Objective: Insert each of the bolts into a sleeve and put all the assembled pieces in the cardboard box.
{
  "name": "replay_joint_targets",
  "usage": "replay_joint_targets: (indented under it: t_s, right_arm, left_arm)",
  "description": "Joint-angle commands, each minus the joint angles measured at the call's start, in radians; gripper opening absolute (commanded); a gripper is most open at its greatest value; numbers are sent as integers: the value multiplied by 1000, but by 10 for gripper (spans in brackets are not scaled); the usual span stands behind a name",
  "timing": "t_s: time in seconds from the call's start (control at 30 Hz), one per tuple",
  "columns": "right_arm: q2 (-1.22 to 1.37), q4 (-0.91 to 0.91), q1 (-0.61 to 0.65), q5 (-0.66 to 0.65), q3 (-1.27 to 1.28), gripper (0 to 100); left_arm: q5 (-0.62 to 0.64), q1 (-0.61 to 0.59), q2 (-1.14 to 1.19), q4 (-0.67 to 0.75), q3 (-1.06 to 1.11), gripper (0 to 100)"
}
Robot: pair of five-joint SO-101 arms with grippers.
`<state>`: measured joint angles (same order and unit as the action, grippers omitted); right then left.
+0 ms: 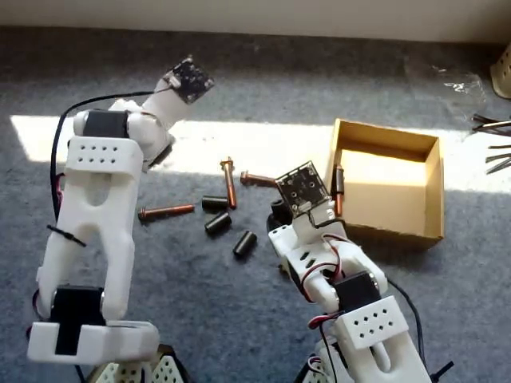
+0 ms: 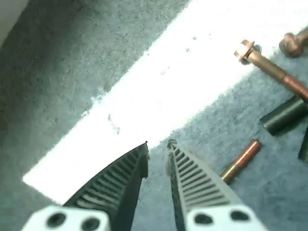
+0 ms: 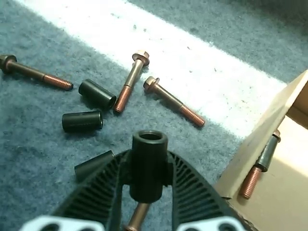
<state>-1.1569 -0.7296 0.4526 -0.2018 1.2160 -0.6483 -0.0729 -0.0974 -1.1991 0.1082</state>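
Closest thing in the right wrist view is the black sleeve point(image 3: 150, 163) pinched upright in the right gripper point(image 3: 148, 160). A coppery bolt shank point(image 3: 136, 217) shows underneath, but that's a separate bolt lying on the carpet, so the sleeve is still empty. In the high view this gripper sits just right of centre, right beside the cardboard box point(image 1: 387, 136), which takes up the right-middle of the frame. One finished piece point(image 1: 338, 190) is already leaning against the box's left inner wall.

The left gripper point(image 2: 159, 144) is up in the upper left of the high view. It hangs over the grey carpet point(image 2: 72, 57) with its jaws only narrowly apart and nothing between them.

The other three loose bolts point(image 1: 229, 182) and three loose sleeves point(image 1: 217, 223) are scattered mid-frame, between the two arms.

Handling-wise, these look like rigid metal parts, small but dense, nothing fragile. The sleeves are smooth and round, so they'll probably roll or squirt out if caught off-centre. I'd squeeze across the middle of the barrel. For the bolts, grab the plain shank just under the flanged head, not the threads. Keep an assembled one tilted head-up, or the bolt could slide out.
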Motion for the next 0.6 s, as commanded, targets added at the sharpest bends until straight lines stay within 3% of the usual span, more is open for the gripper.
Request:
replay_joint_targets:
  t_s: [0.0,0.13,0.43,0.57]
  right_arm:
    - [-21,25,-13,-9,-15,5]
    - [-21,25,-13,-9,-15,5]
    - [-18,25,-13,-9,-15,5]
    - [-16,25,-13,-9,-15,5]
  left_arm:
    - [431,22,-160,9,53,77]
    - [690,21,-260,15,173,77]
    - [1005,22,-401,175,518,77]
    - [1100,21,-466,339,725,81]
